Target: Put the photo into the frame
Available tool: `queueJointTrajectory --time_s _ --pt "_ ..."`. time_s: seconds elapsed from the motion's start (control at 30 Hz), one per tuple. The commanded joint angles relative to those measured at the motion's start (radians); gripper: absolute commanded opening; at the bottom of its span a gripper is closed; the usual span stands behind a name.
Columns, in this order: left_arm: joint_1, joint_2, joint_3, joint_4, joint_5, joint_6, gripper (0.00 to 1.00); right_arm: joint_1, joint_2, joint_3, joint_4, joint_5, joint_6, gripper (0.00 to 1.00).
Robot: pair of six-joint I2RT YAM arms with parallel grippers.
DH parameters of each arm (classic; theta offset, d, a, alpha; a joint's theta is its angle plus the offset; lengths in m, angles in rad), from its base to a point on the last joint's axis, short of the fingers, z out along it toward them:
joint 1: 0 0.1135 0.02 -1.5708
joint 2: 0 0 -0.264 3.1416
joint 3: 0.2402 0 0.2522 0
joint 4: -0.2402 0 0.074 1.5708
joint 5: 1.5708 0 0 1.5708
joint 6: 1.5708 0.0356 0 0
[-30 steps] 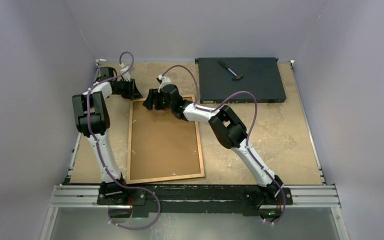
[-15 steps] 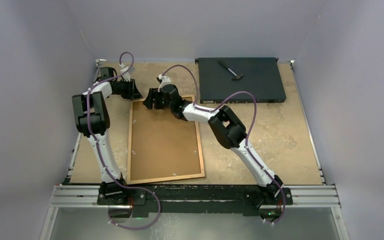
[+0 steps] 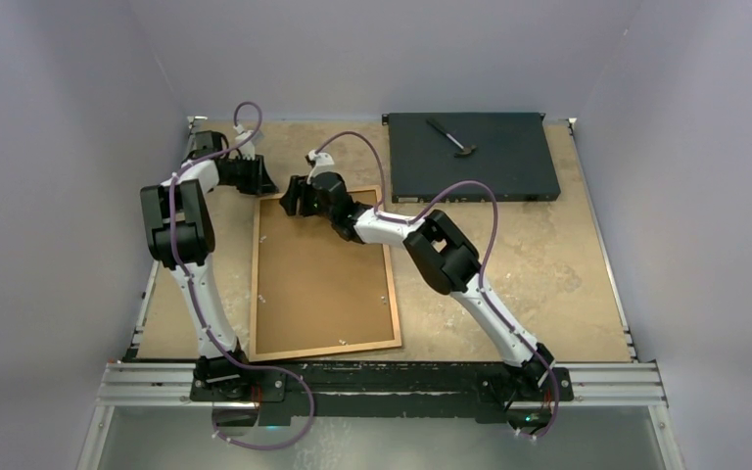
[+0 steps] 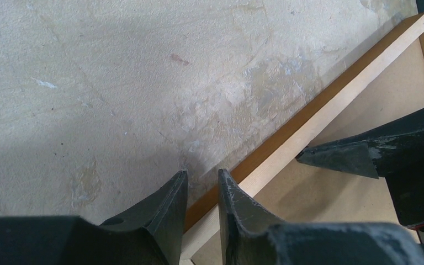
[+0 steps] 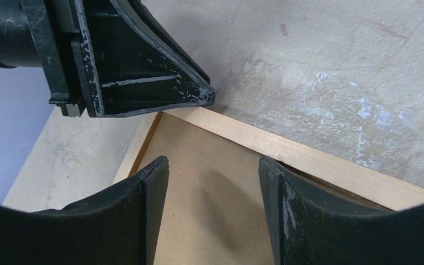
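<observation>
**Fig. Both grippers at the far end of a face-down frame.**

In the top view, the frame (image 3: 393, 294) lies flat on the table (image 3: 548, 274), left of centre. Its long axis runs from 12 to 6 o'clock, tipped slightly anticlockwise. It is a thin rectangle of orange-brown wood, pale and straight-grained on its rear face. The brown hardboard backing (image 3: 323, 274), matte and smooth, fills its opening.

The photo is not visible in any view. It cannot be told whether it lies under the backing.

The left gripper (image 3: 259, 176) sits at the frame's 11 o'clock corner. In the left wrist view its dark tapered fingers (image 4: 179, 187) stand a narrow gap apart above the rail (image 4: 320, 118), with nothing visibly pinched.

The right gripper (image 3: 294, 201) hangs over the 12 o'clock rail, just right of that corner. Its jaws are spread wide and empty above the backing (image 5: 210, 221), just inside the rail (image 5: 287, 149).

Both tools are close to the corner. The left one is the nearer to the frame's outer edge, while the right one is already inside it.

**Judgement:** the coming move likely turns on this far rail, which lies directly under both tools.

The table top is a mottled beige, stone-like surface. A black flat box (image 3: 509, 157) carrying a small tool (image 3: 453, 137) stands at 2 o'clock from the frame, almost touching it.
</observation>
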Motion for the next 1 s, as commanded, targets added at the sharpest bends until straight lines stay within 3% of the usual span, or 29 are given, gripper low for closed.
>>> queueJointTrajectory --time_s 0.0,0.57,0.97 --pt "0.010 -0.048 -0.023 -0.104 0.001 0.034 0.25 0.005 -0.019 -0.017 0.033 0.125 -0.057 0.65" --pt "0.043 -0.079 -0.037 -0.119 0.004 0.032 0.25 0.023 -0.172 -0.146 0.060 0.034 -0.044 0.70" --pt "0.044 -0.079 -0.040 -0.118 0.015 0.035 0.25 0.035 -0.095 -0.070 -0.014 -0.008 -0.016 0.71"
